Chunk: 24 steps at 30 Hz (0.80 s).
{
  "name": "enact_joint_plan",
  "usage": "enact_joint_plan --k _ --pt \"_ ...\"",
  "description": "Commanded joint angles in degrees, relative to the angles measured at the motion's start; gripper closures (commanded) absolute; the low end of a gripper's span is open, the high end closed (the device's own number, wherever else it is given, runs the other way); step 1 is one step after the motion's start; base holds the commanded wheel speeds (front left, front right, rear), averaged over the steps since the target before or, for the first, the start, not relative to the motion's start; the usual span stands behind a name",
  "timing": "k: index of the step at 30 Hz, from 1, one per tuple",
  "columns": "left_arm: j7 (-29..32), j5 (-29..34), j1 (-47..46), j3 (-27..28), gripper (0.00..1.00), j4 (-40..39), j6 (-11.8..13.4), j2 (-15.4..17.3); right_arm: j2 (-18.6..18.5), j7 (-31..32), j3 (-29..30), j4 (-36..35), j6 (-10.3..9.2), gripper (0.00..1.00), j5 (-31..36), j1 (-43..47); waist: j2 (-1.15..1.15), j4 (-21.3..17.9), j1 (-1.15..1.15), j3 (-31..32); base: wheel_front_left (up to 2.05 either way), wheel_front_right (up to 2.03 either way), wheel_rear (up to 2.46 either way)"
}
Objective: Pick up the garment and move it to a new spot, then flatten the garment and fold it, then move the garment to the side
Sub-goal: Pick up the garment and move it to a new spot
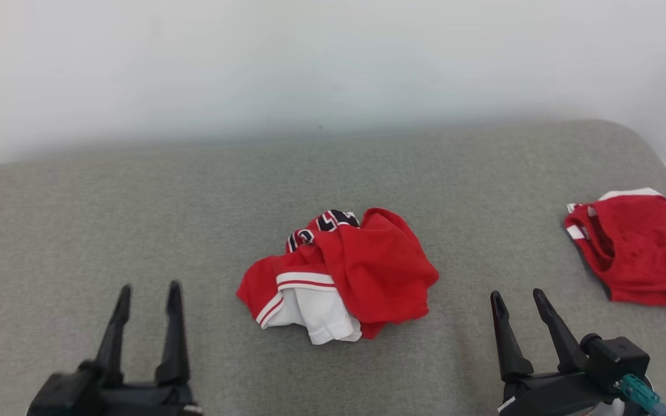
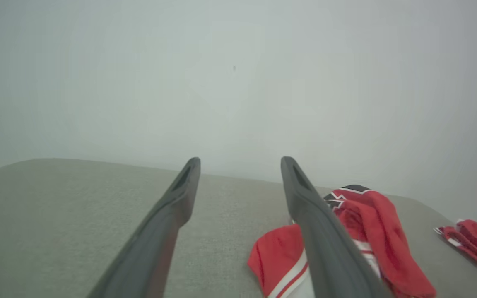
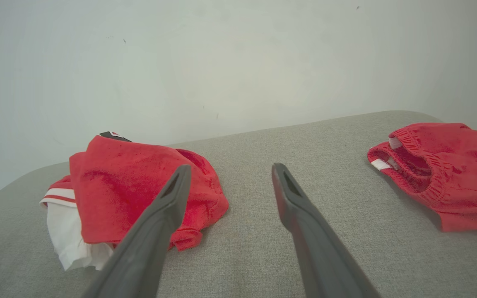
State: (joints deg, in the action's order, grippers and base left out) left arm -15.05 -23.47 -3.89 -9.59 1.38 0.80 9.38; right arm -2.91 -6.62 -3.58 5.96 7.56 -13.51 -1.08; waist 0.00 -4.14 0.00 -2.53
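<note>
Red and white garment (image 1: 339, 277) lies crumpled at frame centre; soft, light, floppy, likely best pinched at its striped hem (image 1: 304, 280). Left gripper (image 1: 150, 286) and right gripper (image 1: 517, 293) stand spread wide and empty at the lower corners. Grey fabric cushion (image 1: 136, 202) beneath, pale wall (image 1: 333, 58) behind, another red piece (image 1: 639, 248) at right

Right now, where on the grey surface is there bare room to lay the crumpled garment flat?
Widest: the grey surface left of the crumpled garment, beyond the left gripper. A bare strip behind it, along the wall. Tighter: between it and the second red garment.
</note>
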Motion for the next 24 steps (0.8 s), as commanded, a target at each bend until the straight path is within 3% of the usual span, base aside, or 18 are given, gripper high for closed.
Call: enact_joint_plan --k 1,9,24 --pt "-0.15 0.88 2.22 1.84 0.0 -0.92 -0.88 -0.69 0.02 -0.54 0.52 0.46 -0.13 0.0 0.46 0.71 0.0 1.99 0.0 1.63 0.0 0.0 0.0" --pt "-0.16 4.92 8.99 7.22 0.0 0.07 -5.3 -2.44 0.0 -2.6 3.45 3.58 -0.13 0.0 1.37 1.4 0.0 4.61 0.0 2.73 0.0 0.0 0.0" --pt "-0.17 8.51 10.82 9.65 0.0 3.08 -7.43 -4.74 0.01 -2.5 3.89 6.73 -0.13 0.0 2.61 1.59 0.0 5.17 0.0 3.07 0.0 0.0 0.0"
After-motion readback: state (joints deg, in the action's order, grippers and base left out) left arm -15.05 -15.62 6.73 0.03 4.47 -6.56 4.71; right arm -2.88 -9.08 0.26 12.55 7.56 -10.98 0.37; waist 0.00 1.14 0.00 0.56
